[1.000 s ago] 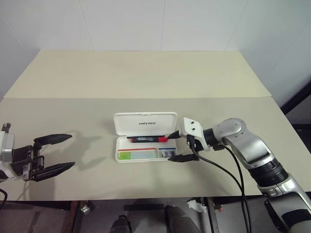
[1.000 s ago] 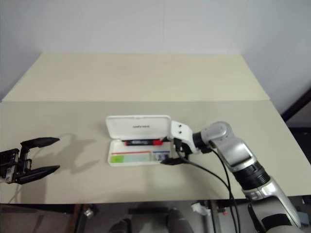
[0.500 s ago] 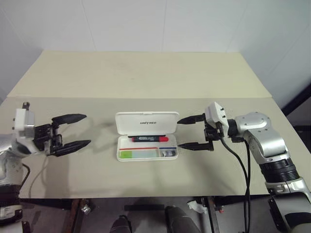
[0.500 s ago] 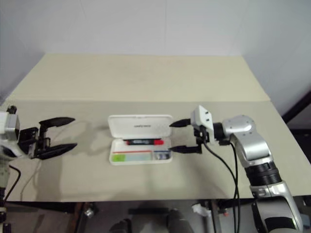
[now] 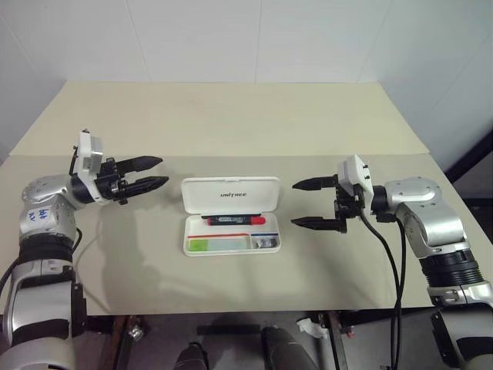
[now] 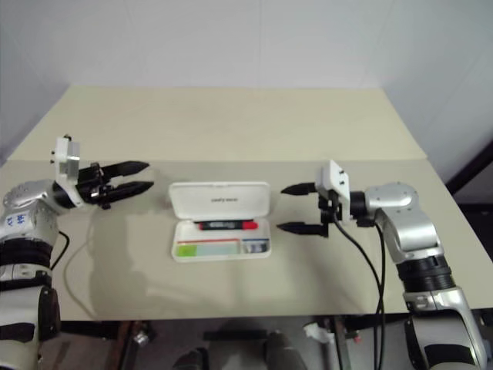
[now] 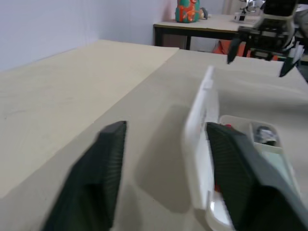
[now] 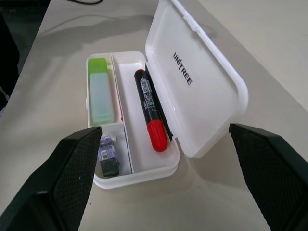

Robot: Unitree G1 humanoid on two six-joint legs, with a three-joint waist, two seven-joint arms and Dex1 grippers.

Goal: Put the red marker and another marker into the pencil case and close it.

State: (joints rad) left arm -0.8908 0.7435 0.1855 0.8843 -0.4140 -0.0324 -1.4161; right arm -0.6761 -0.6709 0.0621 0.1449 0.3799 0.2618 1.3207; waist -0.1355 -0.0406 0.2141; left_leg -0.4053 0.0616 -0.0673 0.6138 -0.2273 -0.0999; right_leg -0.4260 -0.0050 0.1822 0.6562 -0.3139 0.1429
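Jaws apart, both empty; pencil case [image 5: 231,217] open, markers seemingly inside.

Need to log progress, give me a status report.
Left gripper and right gripper open, empty. Both markers inside pencil case, lid up. Nothing in the way.

White pencil case [image 8: 202,91] with dark lettering on lid, red and blue stripes inside, red marker [image 8: 150,111] black-barrelled with red cap, another marker [image 8: 100,94] pale mint with bright green cap, beige worktop [image 5: 231,123], black fingers [image 8: 72,183].
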